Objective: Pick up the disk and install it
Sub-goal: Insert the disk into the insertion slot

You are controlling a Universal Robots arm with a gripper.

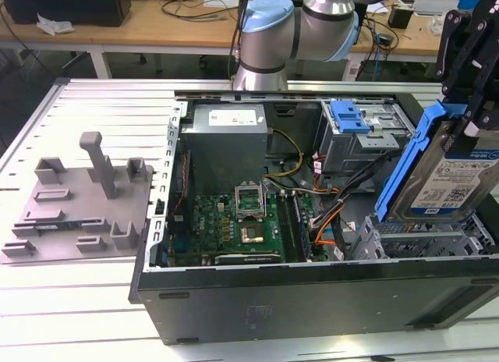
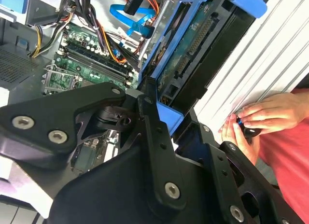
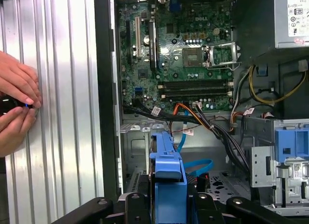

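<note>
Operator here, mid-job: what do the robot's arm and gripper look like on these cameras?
The arm is a silver-grey metal tube with rounded light-blue joint caps. The gripper is matt black, built of flat angular linkage bars joined by round silver screw heads, as the second wrist view shows. Its fingers are black too.

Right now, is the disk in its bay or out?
Out. The end effector holds the disk tilted above the grey drive cage, not slid in.
</note>
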